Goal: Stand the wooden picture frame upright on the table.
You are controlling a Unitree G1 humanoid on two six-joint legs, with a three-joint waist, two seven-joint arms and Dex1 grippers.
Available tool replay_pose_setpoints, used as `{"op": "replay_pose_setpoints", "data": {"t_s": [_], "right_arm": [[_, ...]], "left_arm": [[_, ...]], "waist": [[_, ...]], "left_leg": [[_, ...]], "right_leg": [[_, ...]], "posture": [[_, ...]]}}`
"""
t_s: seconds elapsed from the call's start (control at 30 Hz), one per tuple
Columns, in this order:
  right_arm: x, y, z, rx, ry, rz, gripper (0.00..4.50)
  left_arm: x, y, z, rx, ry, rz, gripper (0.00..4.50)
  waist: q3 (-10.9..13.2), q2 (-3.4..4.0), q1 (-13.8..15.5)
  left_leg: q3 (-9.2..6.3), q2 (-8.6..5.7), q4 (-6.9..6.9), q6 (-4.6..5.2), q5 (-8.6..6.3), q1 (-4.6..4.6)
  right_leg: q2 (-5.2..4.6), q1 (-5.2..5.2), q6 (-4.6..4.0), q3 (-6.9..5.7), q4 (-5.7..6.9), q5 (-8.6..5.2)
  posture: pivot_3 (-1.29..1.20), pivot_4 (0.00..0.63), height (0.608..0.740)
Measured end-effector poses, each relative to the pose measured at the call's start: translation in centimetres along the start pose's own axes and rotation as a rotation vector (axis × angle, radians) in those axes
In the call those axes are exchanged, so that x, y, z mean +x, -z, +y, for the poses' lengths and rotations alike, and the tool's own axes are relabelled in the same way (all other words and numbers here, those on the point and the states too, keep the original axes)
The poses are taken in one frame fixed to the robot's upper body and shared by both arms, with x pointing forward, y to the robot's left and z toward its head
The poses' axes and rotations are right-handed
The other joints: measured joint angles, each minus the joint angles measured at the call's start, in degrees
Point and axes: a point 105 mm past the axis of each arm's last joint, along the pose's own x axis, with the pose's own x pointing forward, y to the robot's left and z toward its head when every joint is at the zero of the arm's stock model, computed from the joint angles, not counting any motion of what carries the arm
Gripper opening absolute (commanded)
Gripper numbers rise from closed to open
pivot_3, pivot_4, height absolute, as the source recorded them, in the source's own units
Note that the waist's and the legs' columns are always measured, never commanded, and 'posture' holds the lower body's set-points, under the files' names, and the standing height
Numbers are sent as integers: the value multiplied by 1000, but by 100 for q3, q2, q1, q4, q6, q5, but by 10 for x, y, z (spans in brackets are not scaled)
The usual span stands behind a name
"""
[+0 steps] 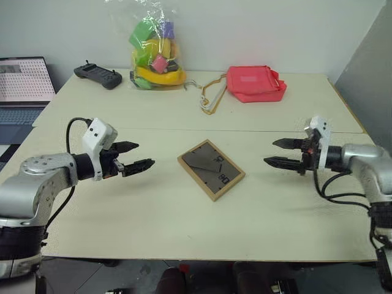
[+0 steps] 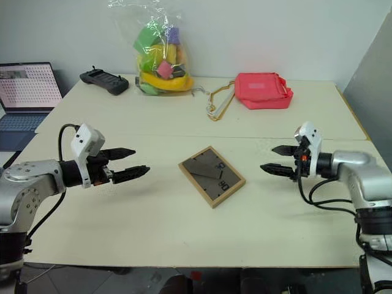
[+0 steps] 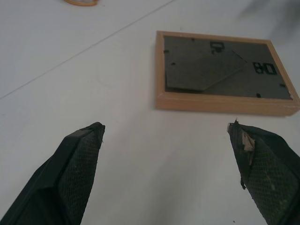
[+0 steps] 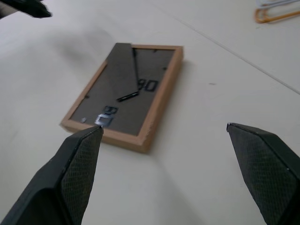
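Note:
The wooden picture frame lies flat and face down in the middle of the table, its dark back panel and folded stand facing up. It also appears in the left wrist view and the right wrist view. My left gripper hovers open to the frame's left, pointing at it, nothing between its fingers. On the frame's right my right gripper is open too, aimed at the frame, with a clear gap to it. Neither gripper touches the frame.
At the back of the table stand a clear bag of colourful toys, a black controller, a red pouch and loose hangers. A laptop sits off the far left. A seam runs across the tabletop.

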Motion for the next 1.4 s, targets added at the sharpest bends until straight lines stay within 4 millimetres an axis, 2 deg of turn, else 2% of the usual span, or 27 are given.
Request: {"op": "replay_pose_setpoints", "data": {"t_s": [0.1,0.33,0.43,0.7,0.87,0.97,1.03,1.23,1.4], "right_arm": [[2,3,-4,-13,-29,35,4484],[13,9,-27,-77,70,60,4484],[28,18,-39,-81,152,59,3932],[76,42,-42,-157,225,111,2054],[94,50,-34,-190,227,112,657],[99,49,-24,-208,196,103,3],[103,51,-8,-218,133,106,0],[105,55,21,-202,19,136,0],[102,53,28,-195,-14,137,0]], "left_arm": [[5,1,-2,31,38,20,4500],[14,-1,11,73,-22,-2,4500],[28,5,16,17,-60,-33,3978],[67,32,9,-8,-62,-8,2265],[86,36,-2,12,-28,-5,979],[97,35,-8,24,-2,-9,334],[103,37,-8,23,6,2,41],[117,32,-11,27,37,-10,41],[123,29,-14,33,48,-12,41]], "waist": [[0,0,0],[0,0,1],[0,-1,0],[-1,0,-1],[-1,0,4],[-1,0,1],[-1,1,2],[-1,1,17],[-1,1,8]], "left_leg": [[1,0,2,0,0,-4],[1,1,7,0,0,-17],[1,1,11,0,0,-16],[1,0,14,-3,2,-29],[1,0,16,-4,2,-30],[-1,0,16,-4,2,-29],[-4,0,16,-3,2,-29],[-6,-2,19,-2,2,-29],[-6,-2,19,-2,2,-28]], "right_leg": [[0,-4,0,0,1,0],[-1,-18,-1,1,9,0],[-1,-16,-1,1,12,1],[-3,-28,-1,0,15,2],[-4,-27,-1,-1,18,2],[-4,-27,-1,-2,20,2],[-3,-27,-1,-4,20,2],[-4,-24,0,-6,21,2],[-4,-24,0,-5,20,2]], "posture": [[0,150,740],[0,150,740],[0,150,740],[0,150,740],[0,150,740],[0,150,740],[0,150,740],[0,150,740],[0,150,740]]}}
